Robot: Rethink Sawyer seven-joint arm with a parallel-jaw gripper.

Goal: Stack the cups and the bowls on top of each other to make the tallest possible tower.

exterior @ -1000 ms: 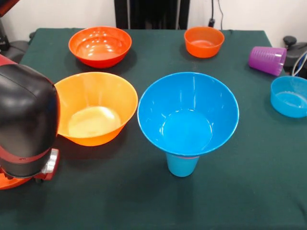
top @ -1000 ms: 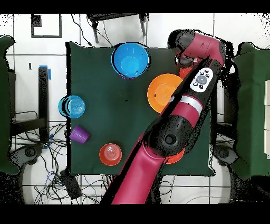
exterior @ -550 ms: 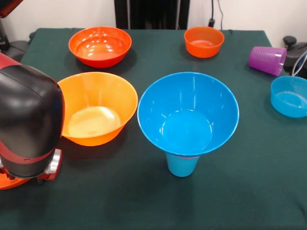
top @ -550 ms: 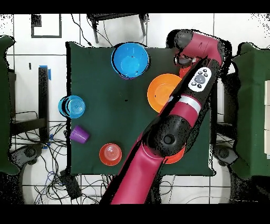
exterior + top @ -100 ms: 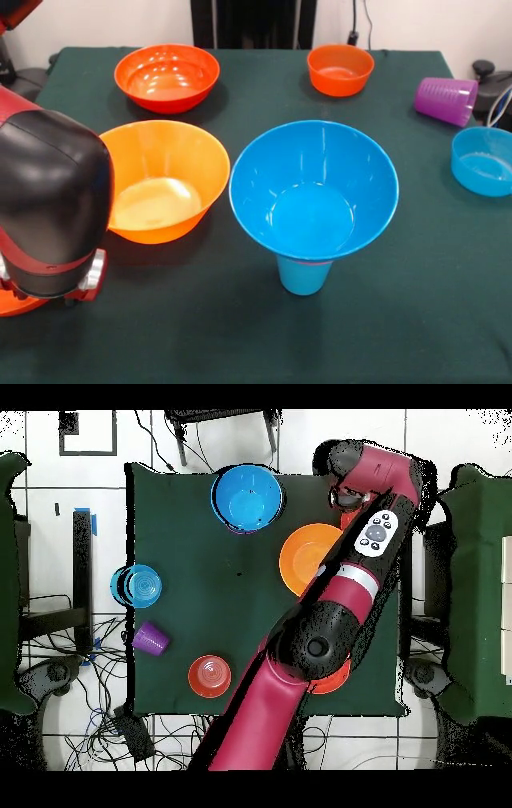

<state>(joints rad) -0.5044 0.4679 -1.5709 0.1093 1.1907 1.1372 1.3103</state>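
Blue tower (image 5: 314,192), yellow-orange bowl (image 5: 164,180), red-orange bowl (image 5: 166,76), purple cup (image 5: 446,100), dark green table (image 5: 240,328).

No readable text, labels, brands or numbers showed, neither on cups, bowls, arm nor table.

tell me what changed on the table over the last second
Only the arm moved: in the front view its black-and-red body slid a little rightward, covering more of the large yellow-orange bowl at its left rim. Nothing was picked up or released. The tower, red-orange bowl, small orange bowl, purple cup and small blue bowl stayed put.
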